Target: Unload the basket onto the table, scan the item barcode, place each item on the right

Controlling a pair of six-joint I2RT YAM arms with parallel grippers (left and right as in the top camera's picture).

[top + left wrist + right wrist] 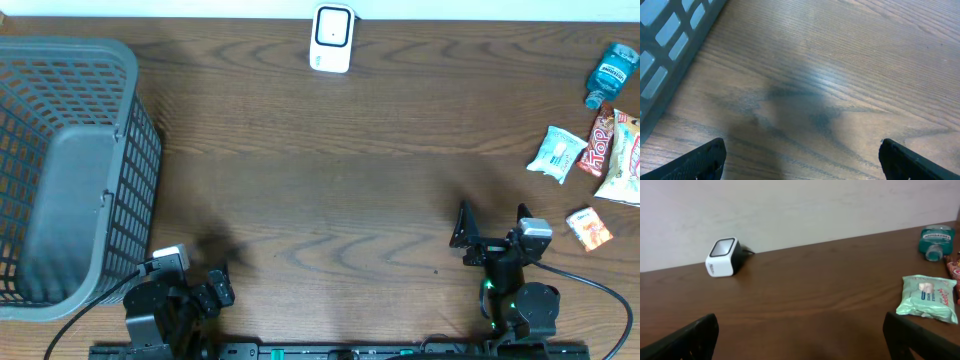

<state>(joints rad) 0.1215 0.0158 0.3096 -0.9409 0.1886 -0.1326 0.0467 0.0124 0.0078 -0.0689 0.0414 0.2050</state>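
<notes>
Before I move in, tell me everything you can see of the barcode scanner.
The barcode scanner is a small white box, plastic by its look, rounded corners, with a dark window tilted upward. What looks like a dark cable leaves its back. It stands upright at the table's far edge by the wall, touching no item.

Grey basket (140, 175) on wooden table (330, 180)

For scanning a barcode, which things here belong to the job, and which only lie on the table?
Belong: white scanner; wipes pack; mouthwash bottle; red snack bar; pale bag; orange packet.
Just lying about: grey basket, probably.
</notes>
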